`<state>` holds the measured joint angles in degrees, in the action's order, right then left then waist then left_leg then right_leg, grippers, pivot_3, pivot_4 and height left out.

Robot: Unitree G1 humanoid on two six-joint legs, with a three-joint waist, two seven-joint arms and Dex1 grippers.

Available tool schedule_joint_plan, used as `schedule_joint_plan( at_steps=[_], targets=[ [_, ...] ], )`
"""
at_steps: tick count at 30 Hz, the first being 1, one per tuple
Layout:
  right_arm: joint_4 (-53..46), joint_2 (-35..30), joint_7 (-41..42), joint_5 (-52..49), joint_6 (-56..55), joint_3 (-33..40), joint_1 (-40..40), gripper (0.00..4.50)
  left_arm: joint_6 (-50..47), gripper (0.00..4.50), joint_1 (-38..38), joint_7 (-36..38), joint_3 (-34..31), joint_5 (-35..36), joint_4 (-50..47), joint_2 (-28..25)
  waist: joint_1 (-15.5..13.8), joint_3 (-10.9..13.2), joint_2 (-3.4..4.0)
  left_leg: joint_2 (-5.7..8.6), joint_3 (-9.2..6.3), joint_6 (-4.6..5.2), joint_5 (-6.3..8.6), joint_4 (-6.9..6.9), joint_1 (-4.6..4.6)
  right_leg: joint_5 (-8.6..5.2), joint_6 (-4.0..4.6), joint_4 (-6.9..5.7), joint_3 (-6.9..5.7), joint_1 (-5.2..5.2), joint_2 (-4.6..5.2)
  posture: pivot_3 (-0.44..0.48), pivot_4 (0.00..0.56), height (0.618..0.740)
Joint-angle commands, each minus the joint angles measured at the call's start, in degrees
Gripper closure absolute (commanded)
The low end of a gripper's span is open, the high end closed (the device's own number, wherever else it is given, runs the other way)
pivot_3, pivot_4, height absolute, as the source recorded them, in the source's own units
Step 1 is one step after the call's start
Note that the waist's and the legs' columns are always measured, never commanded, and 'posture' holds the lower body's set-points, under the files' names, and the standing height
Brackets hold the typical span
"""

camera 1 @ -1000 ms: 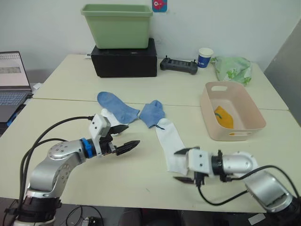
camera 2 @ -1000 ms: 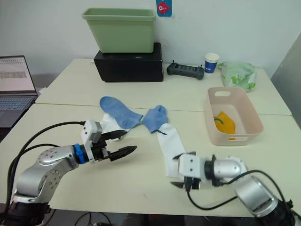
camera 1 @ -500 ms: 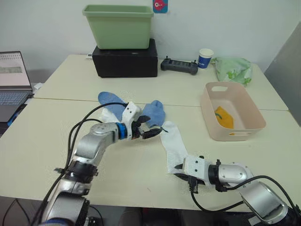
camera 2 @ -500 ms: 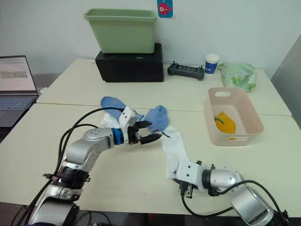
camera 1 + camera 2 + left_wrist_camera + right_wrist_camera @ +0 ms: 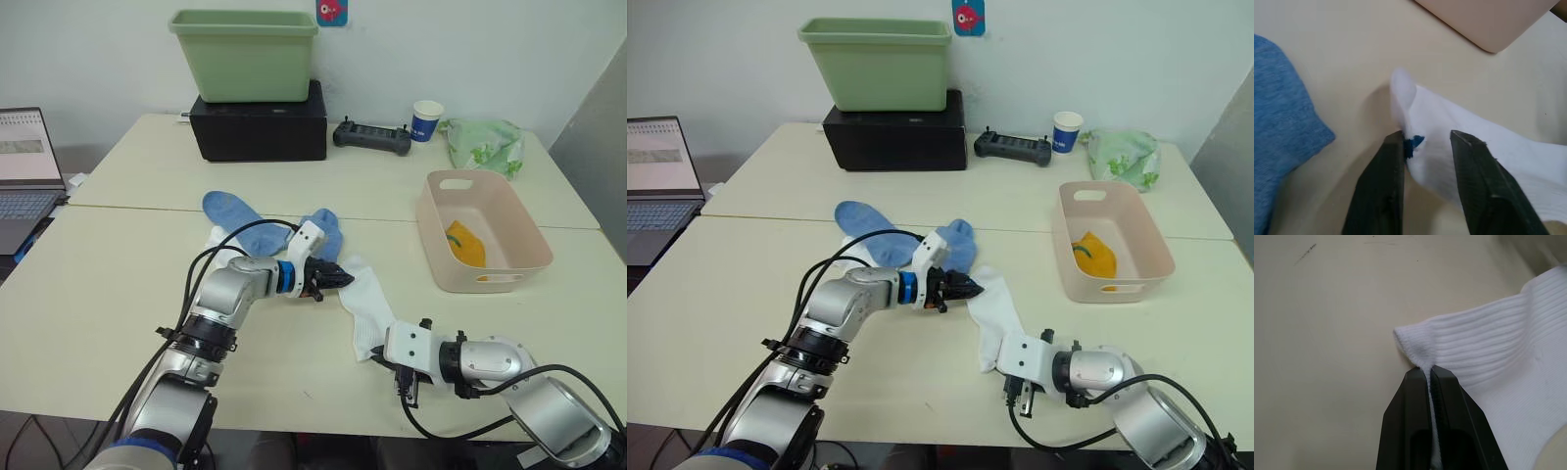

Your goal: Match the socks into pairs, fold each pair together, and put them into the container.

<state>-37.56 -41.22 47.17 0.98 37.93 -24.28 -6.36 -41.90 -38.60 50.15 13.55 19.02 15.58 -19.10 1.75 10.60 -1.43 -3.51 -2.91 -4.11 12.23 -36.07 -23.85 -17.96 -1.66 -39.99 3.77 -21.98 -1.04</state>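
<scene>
Two grippers are being applied to the same white sock (image 5: 364,304), which is lying stretched on the table (image 5: 127,284) between them. Its ribbed end is being pinched by the right gripper (image 5: 1429,373), whose fingers are closed tight on a fold of fabric. Its other end, marked with a small blue tag, is being straddled by the left gripper (image 5: 1426,139); those fingers are parted, with the sock's edge lying between them. Two blue socks (image 5: 238,217) are being left flat just behind the left gripper, and a second white sock (image 5: 221,240) is partly tucked beneath one of them. A mustard-yellow sock (image 5: 466,244) is being held inside the pink container (image 5: 534,238), well apart to the right.
</scene>
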Motion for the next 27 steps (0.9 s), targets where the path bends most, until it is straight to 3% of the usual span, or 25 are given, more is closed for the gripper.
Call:
schedule_joint_plan(
  at_steps=[1,2,7,13,19,22,27],
  targets=[
    [-1.4,-1.5,0.7,0.2,-0.2,0.6,-0.9,4.5,1.7,4.14,-1.0,0.4,0.6,-1.2,0.8,1.1,0.0,0.0,0.0,0.0,0.0,0.0,0.0,0.0,0.0,0.0,0.0,0.0,0.0,0.0,0.0,0.0,0.15,0.73],
    [-1.2,-2.0,1.2,0.1,-1.0,0.7,-1.3,4.5,2.1,4.48,-0.8,0.0,0.1,-1.3,0.7,1.3,0.0,0.0,0.0,0.0,0.0,0.0,0.0,0.0,0.0,0.0,0.0,0.0,0.0,0.0,0.0,0.0,0.15,0.73],
    [4.0,-5.0,5.7,0.5,-13.4,1.6,-7.0,4.5,0.3,4.48,3.3,-3.0,-7.4,1.6,-6.6,-1.4,0.6,0.0,0.0,-0.02,0.02,0.0,0.0,0.0,0.02,0.0,0.0,0.0,0.03,-0.02,0.0,0.0,0.15,0.73],
    [11.8,-2.6,11.9,-1.5,-24.6,-0.1,-14.2,4.5,-5.4,4.48,13.2,-7.1,-16.1,7.3,-21.1,-3.7,0.9,0.0,0.01,-0.13,-0.02,0.0,0.0,0.03,0.04,0.03,0.05,-0.04,0.01,-0.03,-0.08,0.0,0.15,0.73],
    [27.3,4.3,19.2,4.8,-43.1,-9.8,-24.4,4.5,-10.0,4.48,35.6,-16.8,-30.7,16.8,-44.3,-0.4,1.4,0.0,-0.01,-0.09,0.04,-0.01,0.0,0.01,0.09,0.07,0.13,-0.02,0.05,0.03,0.09,0.0,0.15,0.73],
    [33.5,6.5,20.1,6.2,-49.2,-11.3,-26.3,4.5,-8.6,4.48,44.4,-20.1,-32.9,17.3,-49.5,1.2,0.6,0.0,0.0,-0.1,-0.08,-0.01,-0.01,0.02,0.14,0.09,0.15,-0.02,-0.03,0.16,0.1,0.0,0.15,0.73],
    [40.0,6.7,22.2,7.9,-56.0,-12.0,-28.3,4.5,-6.3,4.48,48.8,-24.8,-32.3,17.2,-50.1,3.9,-0.2,0.0,0.01,0.02,-0.04,-0.01,0.0,-0.01,0.3,0.05,0.12,0.1,-0.05,0.39,0.16,0.0,0.15,0.73]
  ],
)
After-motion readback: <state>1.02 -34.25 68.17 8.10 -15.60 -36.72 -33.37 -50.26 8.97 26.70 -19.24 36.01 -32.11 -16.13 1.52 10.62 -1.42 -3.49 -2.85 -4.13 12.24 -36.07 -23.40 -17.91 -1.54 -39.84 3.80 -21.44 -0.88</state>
